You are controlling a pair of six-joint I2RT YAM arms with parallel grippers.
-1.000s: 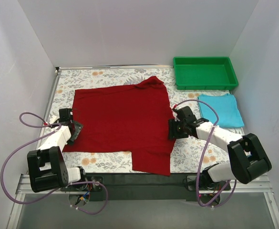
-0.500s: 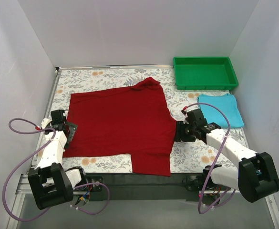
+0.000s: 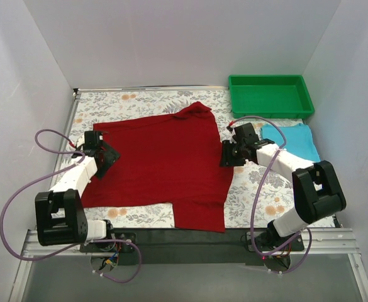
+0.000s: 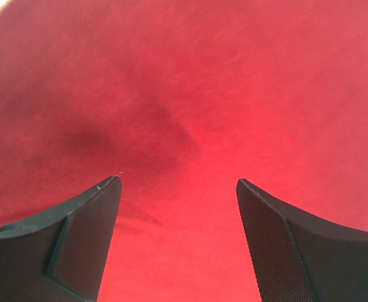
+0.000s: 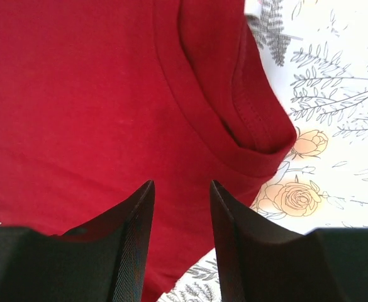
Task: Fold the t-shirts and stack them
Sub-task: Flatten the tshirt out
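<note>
While my left pincer [image 3: 110, 157] and right pincer [image 3: 224, 156] gape over the red shirt [image 3: 165, 163], I see the blue shirt [image 3: 295, 143] outside the one-o'clock green tray [image 3: 270, 98].

The red shirt [image 3: 165, 157] is plain and dark; the turquoise shirt [image 3: 298, 142] is plain and light. The tray [image 3: 268, 95] is bright green. The tablecloth [image 3: 139, 100] is white with grey leaves and orange roses. The arms [image 3: 77, 179] are white and black.
</note>
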